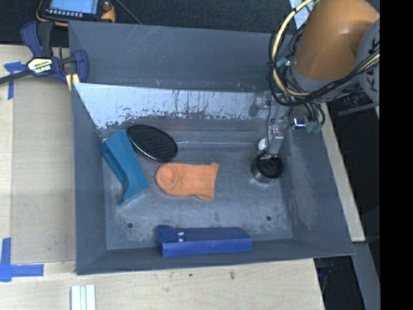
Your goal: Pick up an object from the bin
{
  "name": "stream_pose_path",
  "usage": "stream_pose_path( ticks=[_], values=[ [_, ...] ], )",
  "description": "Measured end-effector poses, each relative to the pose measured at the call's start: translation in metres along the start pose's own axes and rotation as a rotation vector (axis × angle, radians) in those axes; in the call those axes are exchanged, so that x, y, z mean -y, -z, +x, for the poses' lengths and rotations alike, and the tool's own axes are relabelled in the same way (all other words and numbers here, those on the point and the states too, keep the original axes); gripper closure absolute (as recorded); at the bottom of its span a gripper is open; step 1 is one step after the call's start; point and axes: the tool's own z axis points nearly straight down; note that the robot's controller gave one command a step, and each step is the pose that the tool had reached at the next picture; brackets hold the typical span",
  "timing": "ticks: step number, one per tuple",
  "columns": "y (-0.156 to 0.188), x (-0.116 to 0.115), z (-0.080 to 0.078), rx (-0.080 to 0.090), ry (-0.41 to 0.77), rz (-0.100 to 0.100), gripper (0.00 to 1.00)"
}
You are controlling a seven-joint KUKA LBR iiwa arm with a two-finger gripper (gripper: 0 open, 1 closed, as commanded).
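My gripper (271, 144) hangs low at the right side of the bin, just above a small dark round thing (266, 167) with a shiny rim that lies on the floor there. The gripper's tip comes down to that thing's upper edge; whether it touches cannot be seen. Left of it, in the middle of the bin, lies a crumpled orange cloth (188, 179).
A black oval disc (151, 142) and a teal angled block (126, 166) lie at the left. A long blue bar (203, 241) rests along the front wall. The arm with its orange cover and yellow cables stands over the bin's back right corner.
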Motion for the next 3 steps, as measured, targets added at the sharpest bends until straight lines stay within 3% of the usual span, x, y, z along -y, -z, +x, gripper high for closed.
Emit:
stream_pose_path(
  ticks=[1, 2, 3],
  values=[
    [0.005, 0.000, -0.001, 0.009, 0.001, 0.000, 0.00],
    [-0.020, -0.045, 0.003, 0.011, 0.065, 0.002, 0.00],
    [-0.037, -0.070, 0.008, 0.006, 0.319, -0.001, 0.00]
  ],
)
